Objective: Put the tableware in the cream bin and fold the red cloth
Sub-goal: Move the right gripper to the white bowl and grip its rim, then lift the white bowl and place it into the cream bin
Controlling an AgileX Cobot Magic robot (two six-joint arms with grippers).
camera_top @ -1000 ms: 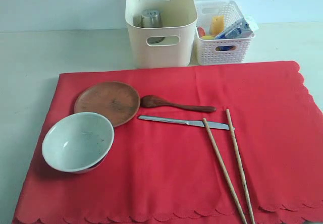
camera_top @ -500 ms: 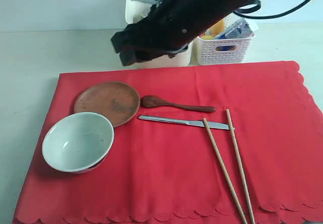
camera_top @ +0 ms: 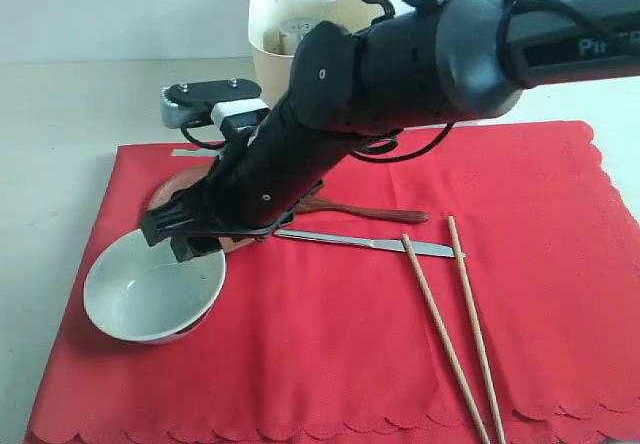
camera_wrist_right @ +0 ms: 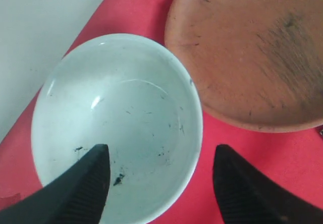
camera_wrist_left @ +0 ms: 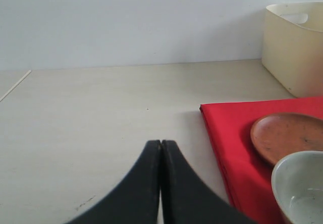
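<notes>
The pale green-white bowl sits at the front left of the red cloth. My right gripper is open and hangs over the bowl's rim, one finger above its inside and the other above the cloth. The wooden plate lies just behind, mostly hidden by the arm. The spoon, the knife and two chopsticks lie to the right. The steel cup stands in the cream bin. My left gripper is shut and empty over bare table.
My right arm crosses from the upper right over the cloth's middle and covers what stands right of the cream bin. Pale table surrounds the cloth on the left and at the back.
The right arm has swung down from above the bins, across the cloth, to the bowl. Its jaws stayed open. The tableware has not moved.
</notes>
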